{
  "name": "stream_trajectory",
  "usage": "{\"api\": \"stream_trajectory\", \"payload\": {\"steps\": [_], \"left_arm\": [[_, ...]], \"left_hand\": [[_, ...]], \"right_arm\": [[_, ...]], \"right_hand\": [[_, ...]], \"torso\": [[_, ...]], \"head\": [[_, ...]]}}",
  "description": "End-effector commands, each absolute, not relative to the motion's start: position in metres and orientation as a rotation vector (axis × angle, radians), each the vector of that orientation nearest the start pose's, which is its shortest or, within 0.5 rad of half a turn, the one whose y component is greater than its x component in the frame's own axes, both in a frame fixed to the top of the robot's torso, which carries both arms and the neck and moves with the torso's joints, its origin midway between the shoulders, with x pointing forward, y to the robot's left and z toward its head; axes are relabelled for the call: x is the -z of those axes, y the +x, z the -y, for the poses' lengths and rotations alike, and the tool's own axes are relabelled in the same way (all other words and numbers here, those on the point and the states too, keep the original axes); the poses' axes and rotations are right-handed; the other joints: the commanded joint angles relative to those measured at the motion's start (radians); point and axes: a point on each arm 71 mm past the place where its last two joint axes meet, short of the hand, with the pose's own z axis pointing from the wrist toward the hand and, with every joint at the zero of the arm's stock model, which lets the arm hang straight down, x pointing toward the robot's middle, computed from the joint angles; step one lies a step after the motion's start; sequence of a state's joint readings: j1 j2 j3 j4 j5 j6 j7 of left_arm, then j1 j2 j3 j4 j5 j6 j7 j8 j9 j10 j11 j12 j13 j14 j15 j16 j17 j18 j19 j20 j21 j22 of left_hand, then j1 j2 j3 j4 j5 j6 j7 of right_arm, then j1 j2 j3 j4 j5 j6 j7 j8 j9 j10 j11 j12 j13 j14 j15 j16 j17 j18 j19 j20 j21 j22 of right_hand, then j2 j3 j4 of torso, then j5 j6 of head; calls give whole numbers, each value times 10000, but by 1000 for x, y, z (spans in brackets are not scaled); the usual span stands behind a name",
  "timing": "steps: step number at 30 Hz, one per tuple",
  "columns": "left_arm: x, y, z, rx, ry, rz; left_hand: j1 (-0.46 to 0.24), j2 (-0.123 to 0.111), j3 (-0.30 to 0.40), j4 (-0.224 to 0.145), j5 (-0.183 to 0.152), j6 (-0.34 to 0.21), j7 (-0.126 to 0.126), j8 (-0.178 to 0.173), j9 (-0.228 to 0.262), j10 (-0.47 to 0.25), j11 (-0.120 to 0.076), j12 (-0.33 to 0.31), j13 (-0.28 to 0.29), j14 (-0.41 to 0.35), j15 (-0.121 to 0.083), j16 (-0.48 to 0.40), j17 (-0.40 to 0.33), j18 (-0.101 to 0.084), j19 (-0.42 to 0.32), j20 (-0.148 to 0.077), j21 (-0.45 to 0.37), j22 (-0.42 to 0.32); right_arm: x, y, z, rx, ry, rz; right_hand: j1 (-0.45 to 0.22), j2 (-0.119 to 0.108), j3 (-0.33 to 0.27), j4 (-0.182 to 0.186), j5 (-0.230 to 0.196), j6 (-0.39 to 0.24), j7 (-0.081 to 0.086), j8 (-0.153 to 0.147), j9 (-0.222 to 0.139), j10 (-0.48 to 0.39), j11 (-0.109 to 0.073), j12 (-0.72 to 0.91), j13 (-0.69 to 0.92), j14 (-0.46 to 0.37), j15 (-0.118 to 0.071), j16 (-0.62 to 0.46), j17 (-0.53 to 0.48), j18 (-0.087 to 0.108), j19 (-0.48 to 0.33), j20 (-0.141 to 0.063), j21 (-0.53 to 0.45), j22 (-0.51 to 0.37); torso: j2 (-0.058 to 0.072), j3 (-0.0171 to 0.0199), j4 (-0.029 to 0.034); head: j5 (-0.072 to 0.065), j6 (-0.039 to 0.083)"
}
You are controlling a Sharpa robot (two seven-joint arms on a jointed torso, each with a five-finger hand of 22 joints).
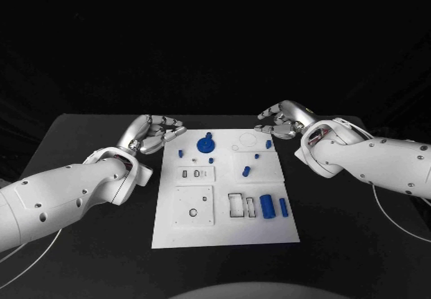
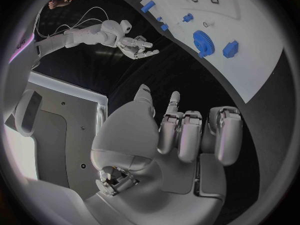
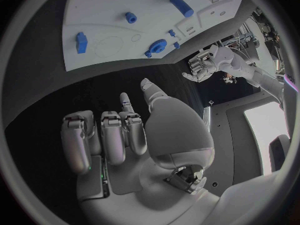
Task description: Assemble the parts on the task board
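- While nothing is in its grasp, the left hand (image 1: 156, 133) hangs with fingers curled in, just beside the far left corner of the task board (image 1: 269, 230) — seemingly poised to begin.
- Across the board, the right hand (image 1: 283, 121) is likewise empty and curled in, near the far right corner.
- Between them the blue gear (image 1: 207, 145) sits at the board's far end; a blue cylinder (image 1: 266, 205) lies nearer the robot, beside cut-out slots — parts apparently awaiting seating.
- Everything rests on the black surface (image 1: 72, 137).

table (image 1: 89, 249): black | backdrop (image 1: 215, 50): dark, unlit | floor: hidden
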State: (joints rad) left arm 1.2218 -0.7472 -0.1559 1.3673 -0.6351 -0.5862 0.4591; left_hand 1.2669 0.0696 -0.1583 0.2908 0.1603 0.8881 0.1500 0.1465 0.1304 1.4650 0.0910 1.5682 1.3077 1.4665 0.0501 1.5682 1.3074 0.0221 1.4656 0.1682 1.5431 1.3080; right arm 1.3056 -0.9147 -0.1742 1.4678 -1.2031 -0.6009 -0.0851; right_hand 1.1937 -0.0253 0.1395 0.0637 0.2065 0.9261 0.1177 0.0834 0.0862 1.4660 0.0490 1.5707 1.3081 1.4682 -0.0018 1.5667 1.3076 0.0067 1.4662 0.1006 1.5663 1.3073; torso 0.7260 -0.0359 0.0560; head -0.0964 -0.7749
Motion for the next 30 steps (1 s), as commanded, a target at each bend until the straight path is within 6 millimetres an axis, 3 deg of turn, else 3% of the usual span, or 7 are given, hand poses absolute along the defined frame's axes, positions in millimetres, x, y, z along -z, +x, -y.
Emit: {"api": "stream_trajectory", "payload": {"steps": [1, 5, 8, 14, 30], "left_arm": [[196, 502, -202, 11661, -3640, -13615], [197, 503, -203, 11634, -3654, -13632], [198, 503, -203, 11627, -3660, -13649], [199, 503, -203, 11619, -3673, -13670], [200, 503, -206, 11542, -3709, -13664]], "left_hand": [[8, 111, -76, 4, 48, 16, 7, -68, 11, 1058, -66, 26, 2631, 1043, -87, 26, 2634, -33, 155, -66, -13, 2057], [8, 111, -76, 4, 48, 16, 7, -68, 11, 1058, -66, 26, 2631, 1043, -87, 26, 2634, -33, 155, -66, -13, 2057], [8, 111, -76, 4, 48, 16, 7, -68, 11, 1058, -66, 26, 2631, 1043, -87, 26, 2634, -33, 155, -66, -13, 2057], [8, 111, -76, 4, 48, 16, 7, -68, 11, 1058, -66, 26, 2631, 1043, -87, 26, 2634, -33, 155, -66, -13, 2057], [45, 153, -123, 3, 61, 25, 6, -93, 13, 1058, -67, 26, 2631, 1043, -89, 26, 2634, -36, 172, -69, -11, 2069]], "right_arm": [[172, 498, 277, -5648, 1761, -14974], [176, 498, 287, -5399, 1851, -15145], [181, 499, 293, -5207, 1911, -15296], [193, 502, 300, -4891, 1995, -15748], [211, 505, 298, -4685, 1973, -16553]], "right_hand": [[21, 84, 3, 11, -92, 19, -133, -54, 15, 1048, -155, 1, 2627, 1026, -60, 41, 2632, -67, 1046, 48, 45, 2635], [172, 157, 66, -24, -446, -13, -292, -128, -10, 1048, -291, 1, 2627, 1026, -177, 41, 2632, -67, 1046, -51, 45, 2635], [260, 188, 95, -46, -570, 4, -379, -137, -15, 1048, -353, 1, 2627, 1026, -231, 41, 2632, -67, 1046, -102, 45, 2635], [412, 200, 116, -79, -802, -75, -510, -184, -51, 1048, -459, 1, 2627, 1026, -328, 41, 2632, -67, 1046, -198, 45, 2635], [519, 191, 83, -72, -1076, -328, -600, -218, -122, 1048, -555, 1, 2627, 1026, -422, 41, 2632, -67, 1046, -294, 45, 2635]], "torso": [[1, 17, -25], [-13, 9, -18], [-4, 4, -4], [5, -7, 21], [1, -17, 23]], "head": [[-206, 37], [-263, 6], [-65, 34], [-179, 32], [-121, -35]]}}
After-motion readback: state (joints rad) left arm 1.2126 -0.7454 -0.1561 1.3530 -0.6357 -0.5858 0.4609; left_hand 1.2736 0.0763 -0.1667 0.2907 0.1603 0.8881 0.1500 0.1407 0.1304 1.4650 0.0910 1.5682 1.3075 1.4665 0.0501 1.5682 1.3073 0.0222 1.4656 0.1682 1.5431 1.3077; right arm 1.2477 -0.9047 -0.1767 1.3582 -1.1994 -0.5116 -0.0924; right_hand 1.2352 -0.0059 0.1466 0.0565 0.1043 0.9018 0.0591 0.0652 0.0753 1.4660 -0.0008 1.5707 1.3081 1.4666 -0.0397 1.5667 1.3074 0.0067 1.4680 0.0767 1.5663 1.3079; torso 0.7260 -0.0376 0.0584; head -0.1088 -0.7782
